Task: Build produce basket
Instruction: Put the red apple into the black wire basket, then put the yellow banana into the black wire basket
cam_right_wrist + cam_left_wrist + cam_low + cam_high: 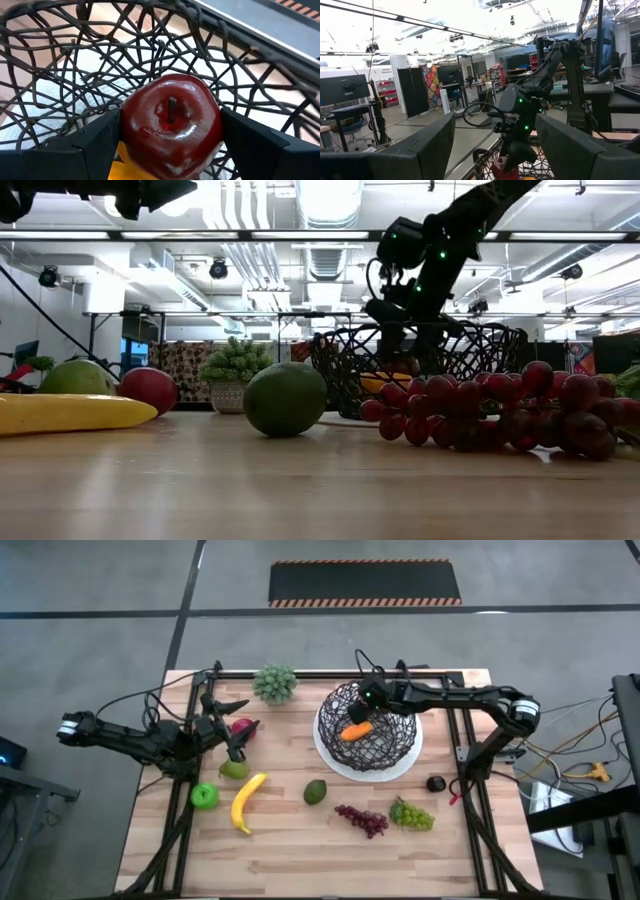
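**Inspector:** The right tool (170, 150) is found inside the wire basket (368, 726), its fingers clamped on either side of a red apple (171, 125). An orange carrot (356, 732) is seen lying in the basket beside it.

**Clerk:** And the left tool?

**Inspector:** The left tool (233, 740) is held above the table (300, 850) near a second red apple (243, 726) and a pear (233, 770); its fingers are spread apart and nothing is gripped.

**Clerk:** Remaining produce?

**Inspector:** A green apple (204, 796), a banana (246, 802), an avocado (315, 791), purple grapes (362, 819) and green grapes (412, 814) are noted on the table, outside the basket. A potted plant (274, 683) is placed at the far edge.
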Controlling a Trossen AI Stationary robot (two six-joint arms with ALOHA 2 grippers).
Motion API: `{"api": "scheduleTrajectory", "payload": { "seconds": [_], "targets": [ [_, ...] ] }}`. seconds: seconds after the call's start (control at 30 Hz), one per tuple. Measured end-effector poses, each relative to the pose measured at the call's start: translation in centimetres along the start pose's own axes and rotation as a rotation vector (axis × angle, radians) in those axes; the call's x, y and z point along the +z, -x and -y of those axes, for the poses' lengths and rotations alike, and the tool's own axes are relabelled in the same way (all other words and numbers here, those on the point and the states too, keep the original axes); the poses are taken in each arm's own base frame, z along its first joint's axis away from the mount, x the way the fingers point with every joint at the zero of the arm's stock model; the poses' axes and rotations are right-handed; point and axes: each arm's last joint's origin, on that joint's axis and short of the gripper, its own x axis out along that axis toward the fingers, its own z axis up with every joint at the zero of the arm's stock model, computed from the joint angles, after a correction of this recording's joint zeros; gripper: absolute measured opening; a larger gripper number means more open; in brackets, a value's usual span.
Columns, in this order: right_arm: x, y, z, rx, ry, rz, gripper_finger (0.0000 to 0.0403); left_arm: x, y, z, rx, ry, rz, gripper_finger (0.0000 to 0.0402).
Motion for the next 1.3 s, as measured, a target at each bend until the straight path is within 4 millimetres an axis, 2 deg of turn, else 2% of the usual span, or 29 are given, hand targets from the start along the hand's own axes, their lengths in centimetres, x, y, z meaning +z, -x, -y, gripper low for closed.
{"api": "scheduleTrajectory", "payload": {
  "seconds": [0.27,0.57,0.77,0.93,1.07,1.17,1.3],
  "targets": [
    [-0.7,-0.6,0.2,0.007,-0.014,0.014,0.0305,0.0,0.0,0.0,0.000,0.000,0.000,0.0260],
    [-0.5,-0.5,0.1,0.010,-0.010,0.019,0.0357,0.0,0.0,0.0,0.000,0.000,0.000,0.0260],
    [0.1,0.3,0.0,0.002,0.008,0.005,0.0365,0.0,0.0,0.0,0.000,0.000,0.000,0.0260],
    [1.6,2.3,-0.2,0.003,0.021,0.003,0.0365,0.0,0.0,0.0,0.000,0.000,0.000,0.0260],
    [2.3,5.0,-1.0,0.034,0.053,0.024,0.0365,0.0,0.0,0.0,0.000,0.000,0.000,0.0260],
    [2.0,7.4,-1.8,0.079,0.082,0.080,0.0365,0.0,0.0,0.1,-0.001,-0.001,-0.002,0.0260],
    [0.1,10.5,-3.3,0.110,0.147,0.174,0.0366,-0.3,-0.2,0.3,-0.006,-0.011,-0.016,0.0260]
  ]
}}
